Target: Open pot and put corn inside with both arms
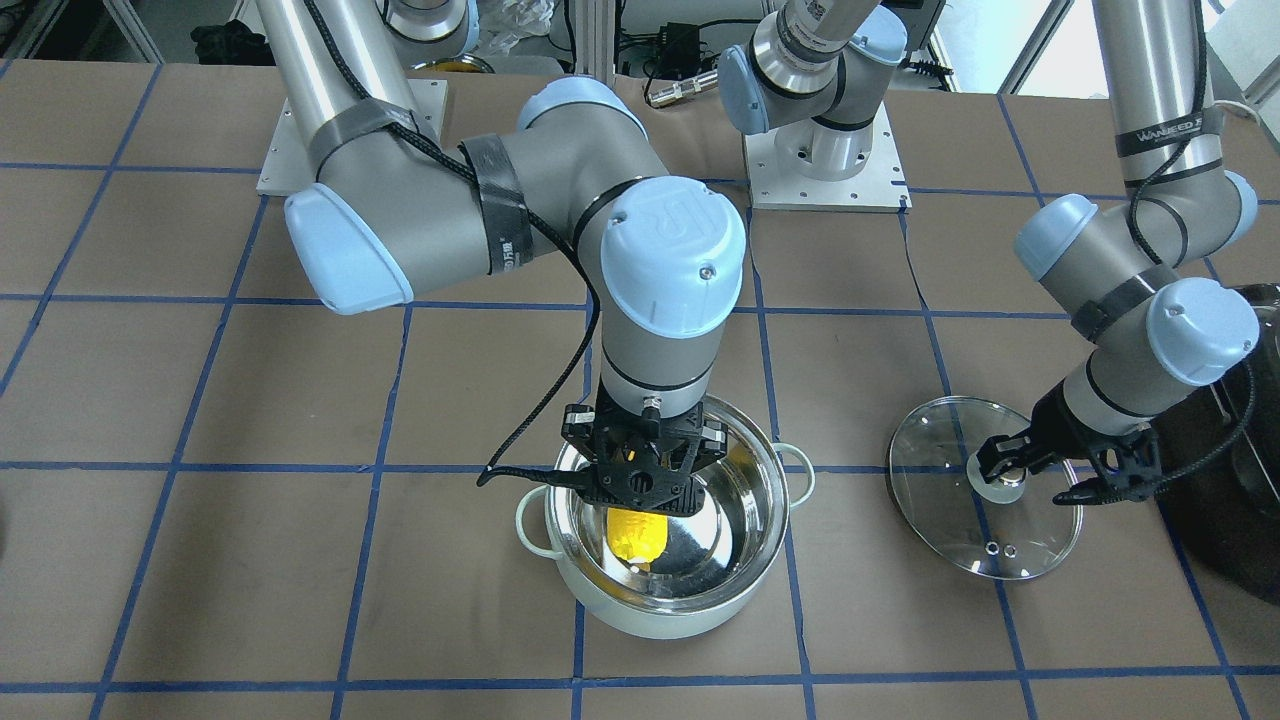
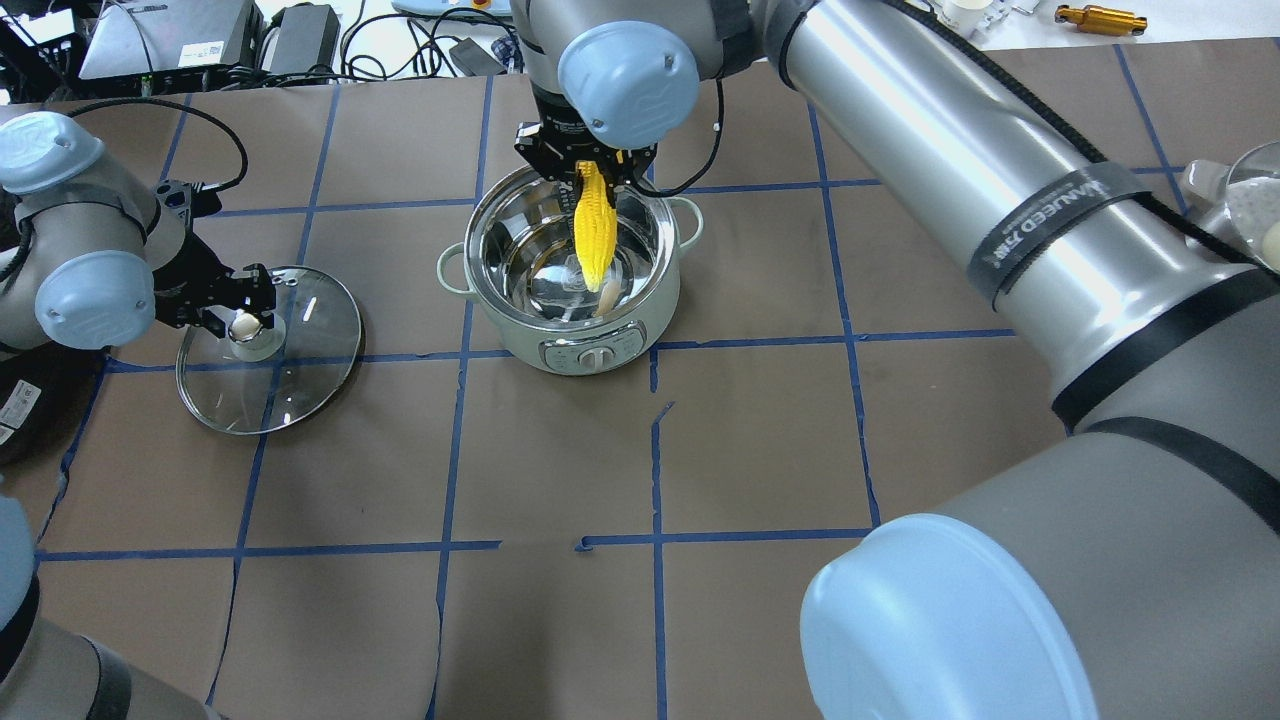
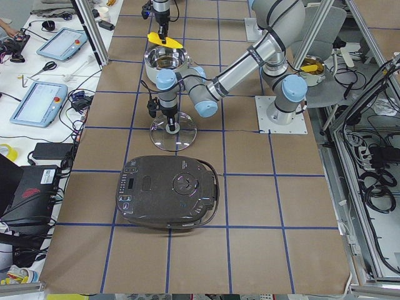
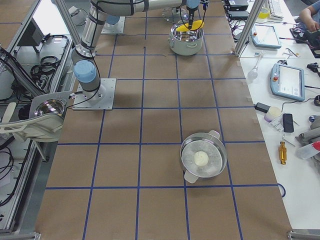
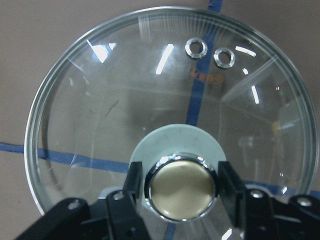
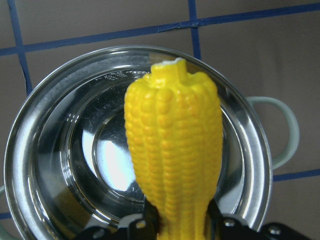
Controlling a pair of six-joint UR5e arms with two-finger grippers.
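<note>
The round pale green pot with the shiny steel inside point(image 2: 520, 335) stands open near the middle of the brown surface with blue tape lines point(image 2: 760, 440). It has a small loop handle on each side.

The right arm reaches over the pot. Its black two-finger hand point(image 2: 587, 172) is clamped on the bright yellow plastic corn cob point(image 2: 595, 235). The corn hangs from the hand over the open pot, tipped on its side. The right wrist camera shows the corn point(image 6: 175, 150) in front of the pot's steel bowl point(image 6: 45, 150), with the fingers pressed on both sides of it. I cannot tell if the corn touches the bottom.

The round glass lid with the beige knob point(image 2: 300, 340) lies flat on the surface, well apart from the pot, on the robot's left side. The left hand point(image 2: 245, 318) is at the lid's knob. In the left wrist camera one black finger point(image 5: 131, 185) sits on each side of the beige knob point(image 5: 182, 190), very close to it. I cannot tell if they squeeze it or are just next to it.

A big flat black cooker with a handle point(image 3: 169, 200) lies past the lid, near the surface's left end. Another steel pot with a white ball inside point(image 4: 202, 160) sits far off toward the right end.
</note>
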